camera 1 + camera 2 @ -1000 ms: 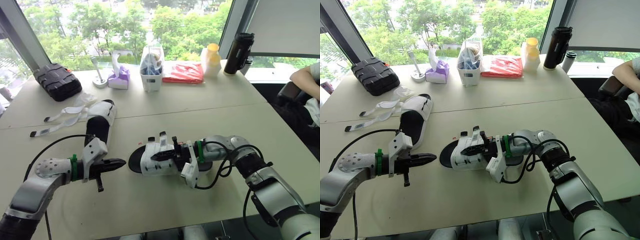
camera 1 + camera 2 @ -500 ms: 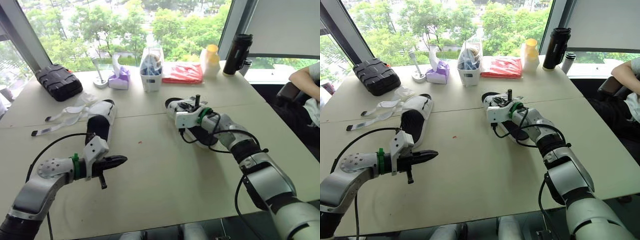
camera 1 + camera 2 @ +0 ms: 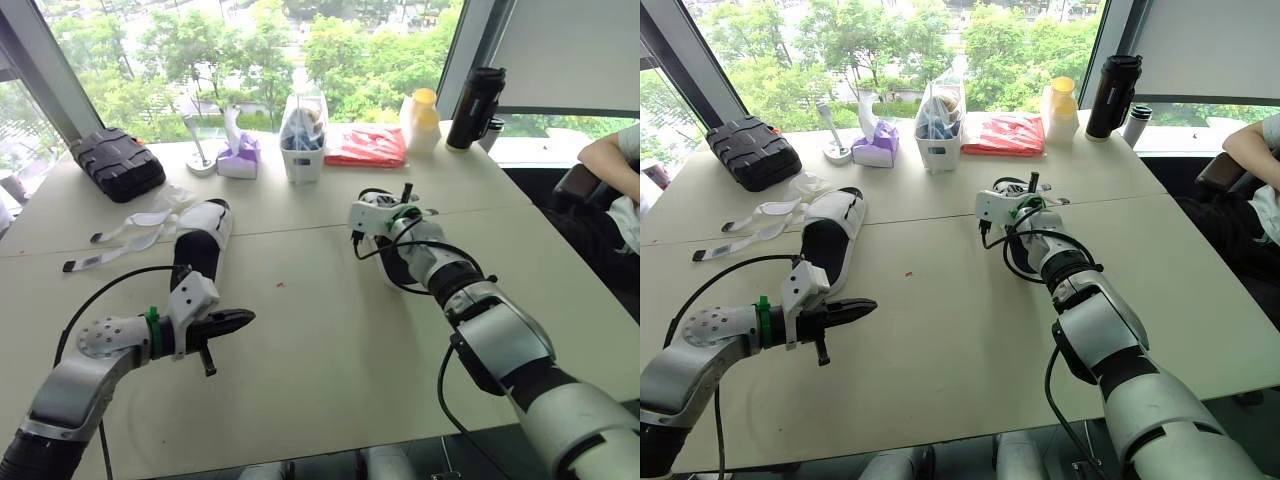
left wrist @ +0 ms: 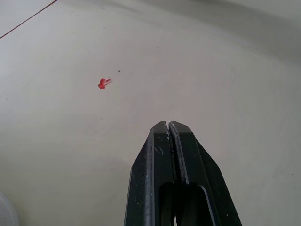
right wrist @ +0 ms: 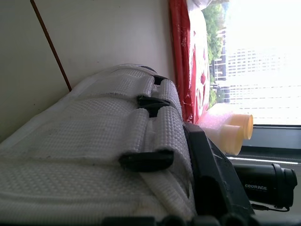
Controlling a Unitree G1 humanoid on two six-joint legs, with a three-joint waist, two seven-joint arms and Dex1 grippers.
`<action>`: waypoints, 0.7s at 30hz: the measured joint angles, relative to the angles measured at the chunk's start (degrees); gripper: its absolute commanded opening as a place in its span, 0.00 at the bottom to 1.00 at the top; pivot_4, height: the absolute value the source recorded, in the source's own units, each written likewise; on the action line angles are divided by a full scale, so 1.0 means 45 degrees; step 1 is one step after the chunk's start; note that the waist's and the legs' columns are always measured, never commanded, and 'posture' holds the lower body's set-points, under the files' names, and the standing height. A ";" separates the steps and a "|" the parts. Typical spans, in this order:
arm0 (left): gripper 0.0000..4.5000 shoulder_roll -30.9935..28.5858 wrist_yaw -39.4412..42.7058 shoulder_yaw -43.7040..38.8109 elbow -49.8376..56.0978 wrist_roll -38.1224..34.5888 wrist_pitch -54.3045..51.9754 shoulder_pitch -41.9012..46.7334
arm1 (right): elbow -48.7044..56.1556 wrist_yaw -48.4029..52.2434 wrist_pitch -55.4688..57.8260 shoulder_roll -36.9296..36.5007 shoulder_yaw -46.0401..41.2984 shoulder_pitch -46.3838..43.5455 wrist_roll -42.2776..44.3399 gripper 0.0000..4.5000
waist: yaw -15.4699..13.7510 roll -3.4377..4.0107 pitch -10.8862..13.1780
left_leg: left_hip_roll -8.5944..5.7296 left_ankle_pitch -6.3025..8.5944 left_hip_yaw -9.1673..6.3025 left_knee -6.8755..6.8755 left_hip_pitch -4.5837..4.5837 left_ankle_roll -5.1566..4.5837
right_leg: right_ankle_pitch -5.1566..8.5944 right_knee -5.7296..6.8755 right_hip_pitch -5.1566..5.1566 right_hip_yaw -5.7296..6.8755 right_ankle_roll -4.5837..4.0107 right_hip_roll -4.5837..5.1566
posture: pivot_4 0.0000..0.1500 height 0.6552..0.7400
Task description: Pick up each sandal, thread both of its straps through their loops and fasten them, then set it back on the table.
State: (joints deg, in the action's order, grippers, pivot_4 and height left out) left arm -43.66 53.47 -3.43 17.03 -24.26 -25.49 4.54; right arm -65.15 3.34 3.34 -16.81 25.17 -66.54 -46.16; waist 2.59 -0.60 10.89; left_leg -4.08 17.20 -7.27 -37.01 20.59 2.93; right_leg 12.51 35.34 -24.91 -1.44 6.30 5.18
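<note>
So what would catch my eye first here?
The right gripper clamps a white sandal near the table's middle, its woven straps through black loops. A second sandal lies to the left, loose straps beside it; the left gripper hovers shut nearby.

On the pale table [image 3: 330, 340] I see 2 sandals [image 3: 200, 240], loose straps [image 3: 125, 235] just beside one — and along the window side a black case [image 3: 117, 163], tissue box [image 3: 238, 155], red bag [image 3: 366, 146] and flask [image 3: 477, 108].

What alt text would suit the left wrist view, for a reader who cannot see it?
The left gripper, its two black fingers shut together, points out over a pale table. A small red mark lies on the table ahead of it.
</note>
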 measured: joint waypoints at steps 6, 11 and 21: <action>0.00 0.0000 -0.0025 0.0024 0.0002 0.0014 -0.0001 -0.0043 | -0.0045 0.0349 0.0040 -0.0059 0.0407 0.0029 0.0068 0.76 | 0.0025 0.0002 0.0001 | 0.0001 -0.0001 0.0001 0.0002 0.0004 0.0001 | 0.0000 0.0007 -0.0011 0.0000 0.0000 -0.0003 | 1.00 1.00; 0.00 -0.0004 -0.0032 0.0077 0.0022 0.0024 0.0005 -0.0054 | 0.2461 0.2464 0.0290 -0.1116 0.0148 0.0739 0.0711 0.99 | -0.0027 -0.0004 -0.0005 | 0.0002 0.0001 -0.0011 0.0000 0.0002 -0.0002 | 0.0001 0.0001 0.0002 0.0008 0.0000 -0.0005 | 1.00 1.00; 0.00 -0.0061 -0.0163 0.0014 -0.0247 0.0467 0.0520 0.0156 | 1.4314 1.1083 0.5038 -0.4230 -0.2340 0.6161 0.4565 0.99 | -0.0033 -0.0007 -0.0014 | 0.0009 0.0060 -0.0011 -0.0019 -0.0025 -0.0105 | 0.0001 -0.0014 0.0048 0.0021 0.0006 -0.0005 | 1.00 1.00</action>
State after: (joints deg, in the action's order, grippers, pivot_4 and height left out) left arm -43.93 52.73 -3.37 15.92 -22.15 -23.15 5.24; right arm -0.74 53.22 26.01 -35.85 14.63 -38.82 -25.62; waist 2.44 -0.63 10.83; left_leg -4.04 17.47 -7.32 -37.09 20.48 2.46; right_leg 12.51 35.28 -24.69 -1.35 6.32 5.16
